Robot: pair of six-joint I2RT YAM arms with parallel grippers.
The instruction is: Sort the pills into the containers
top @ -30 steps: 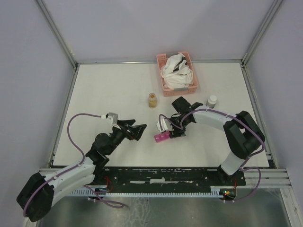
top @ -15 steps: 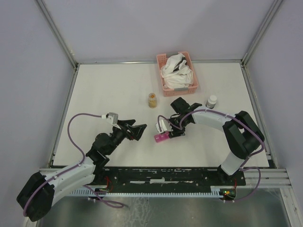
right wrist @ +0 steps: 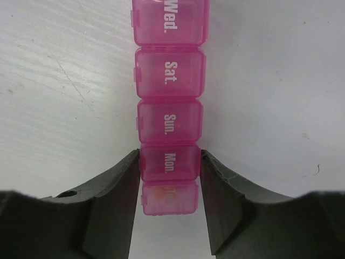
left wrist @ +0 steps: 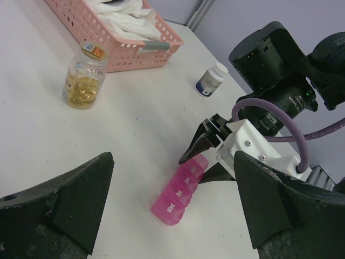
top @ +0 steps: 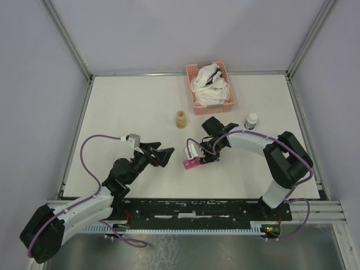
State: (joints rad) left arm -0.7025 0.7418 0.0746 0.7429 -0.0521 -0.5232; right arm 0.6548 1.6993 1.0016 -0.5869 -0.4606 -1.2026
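Looking down from the top camera, I have my right gripper (top: 198,156) clamped on one end of the magenta pill organizer (top: 190,164). It lies flat on the white table (top: 124,107), in the middle and toward the near edge. Its long axis runs roughly left to right, and the free end points at my left gripper (top: 167,157), which sits near that end without touching it. Farther back stands a clear jar (top: 181,118) holding the amber pills (top: 181,120). Behind it is a pink lattice basket (top: 194,102) with white cloth (top: 211,81) inside, and a white-capped bottle (top: 251,120) stands to the right. From my left wrist, my two dark fingers (left wrist: 64,208) are spread wide with nothing between them. The organizer lies ahead of them, its "Wed." end nearest this camera and its far end pinched in the right gripper. The jar stands upright well to the left, just in front of the basket. From my right wrist, the strip runs straight away from me up the view. Its lids read "Wed.", "Sat.", "Sun." and "Mon." from far to near, and the nearest label is too blurred to read. My right fingers (right wrist: 110,202) press against both sides of the "Mon." compartment.
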